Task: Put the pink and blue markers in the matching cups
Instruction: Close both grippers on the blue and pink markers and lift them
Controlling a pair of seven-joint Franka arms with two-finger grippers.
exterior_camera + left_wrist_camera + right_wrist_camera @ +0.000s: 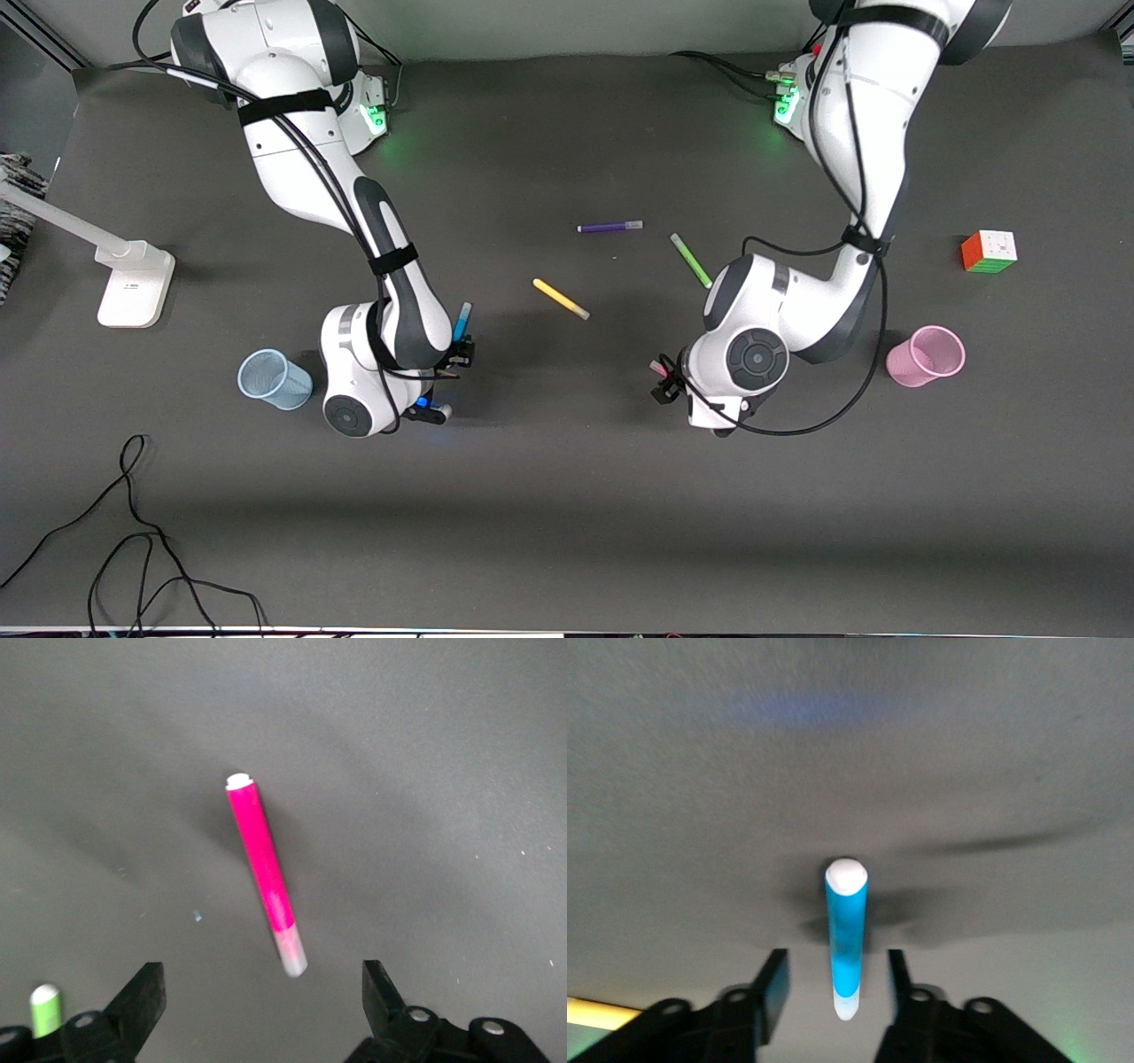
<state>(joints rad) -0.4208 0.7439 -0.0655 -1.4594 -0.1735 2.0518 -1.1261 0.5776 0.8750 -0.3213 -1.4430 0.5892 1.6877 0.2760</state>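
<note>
Right gripper (833,988) straddles blue marker (845,935), fingers spread; left gripper (264,1010), spread, poised over pink marker (263,870), both pre-grasp

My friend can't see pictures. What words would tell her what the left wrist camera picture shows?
A slim magenta-pink marker with a pale cap lies on a dark grey table, between and just ahead of the spread black fingers of the left pincer, which is open and not touching it. The tip of a green marker peeks in at one corner.
</note>
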